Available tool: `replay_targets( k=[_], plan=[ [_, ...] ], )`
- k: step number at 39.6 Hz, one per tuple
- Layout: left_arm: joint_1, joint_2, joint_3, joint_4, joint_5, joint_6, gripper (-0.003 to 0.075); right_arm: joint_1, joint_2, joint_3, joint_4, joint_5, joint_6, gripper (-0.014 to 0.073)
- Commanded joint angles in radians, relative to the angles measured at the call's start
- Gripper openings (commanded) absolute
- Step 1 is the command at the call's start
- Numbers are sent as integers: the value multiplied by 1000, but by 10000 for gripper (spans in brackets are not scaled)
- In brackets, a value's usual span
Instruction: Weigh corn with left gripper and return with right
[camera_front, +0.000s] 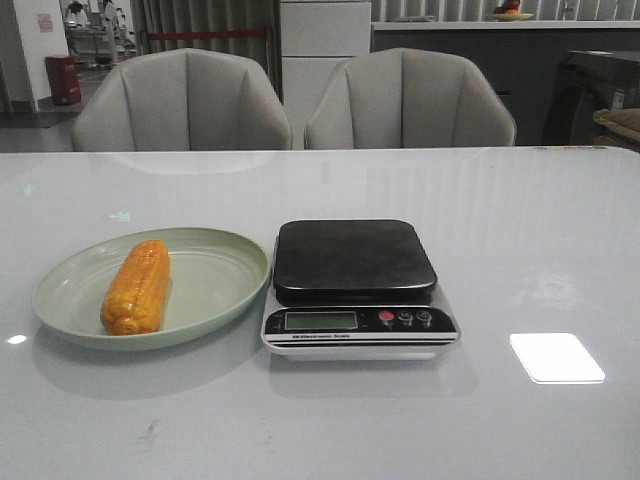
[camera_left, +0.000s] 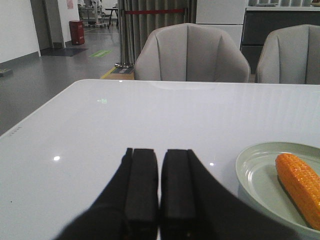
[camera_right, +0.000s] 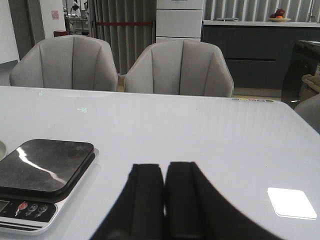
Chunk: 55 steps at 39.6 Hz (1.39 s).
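Note:
The orange-yellow corn (camera_front: 137, 286) lies on the pale green plate (camera_front: 220, 270) at the left of the table; it also shows in the left wrist view (camera_left: 300, 187) on the plate (camera_left: 252, 172). A black-topped kitchen scale (camera_front: 352, 262) stands right of the plate, its top bare; it also shows in the right wrist view (camera_right: 42, 167). My left gripper (camera_left: 159, 157) is part open and empty, low over the table left of the plate. My right gripper (camera_right: 164, 170) is part open and empty, right of the scale. Neither gripper shows in the front view.
The scale's display and buttons (camera_front: 358, 320) face the table's front edge. Two grey chairs (camera_front: 183, 100) (camera_front: 408, 98) stand behind the white table's far edge. A bright light patch (camera_front: 556, 357) lies on the tabletop at the right.

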Motion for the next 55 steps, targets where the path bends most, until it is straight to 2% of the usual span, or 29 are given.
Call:
replay_targets(
  k=[1, 32, 37, 41, 47, 52, 55],
  plan=[
    [0, -20, 31, 2, -83, -2, 113, -4, -19, 10, -12, -81, 0, 155],
    [0, -20, 31, 2, -87, -2, 113, -4, -19, 10, -12, -79, 0, 155],
    [0, -20, 31, -14, -111, -6, 113, -4, -19, 10, -12, -79, 0, 155],
    [0, -20, 29, -111, -156, -6, 113, -4, -19, 10, -12, -79, 0, 155],
    [0, -20, -8, -111, -227, -6, 113, -4, -19, 10, -12, -79, 0, 155],
    [0, 7, -124, -111, -137, -6, 113, -4, -19, 10, -12, -79, 0, 155],
    [0, 53, -218, -101, -23, -2, 113, -4, -19, 10, -12, -79, 0, 155]
  ],
)
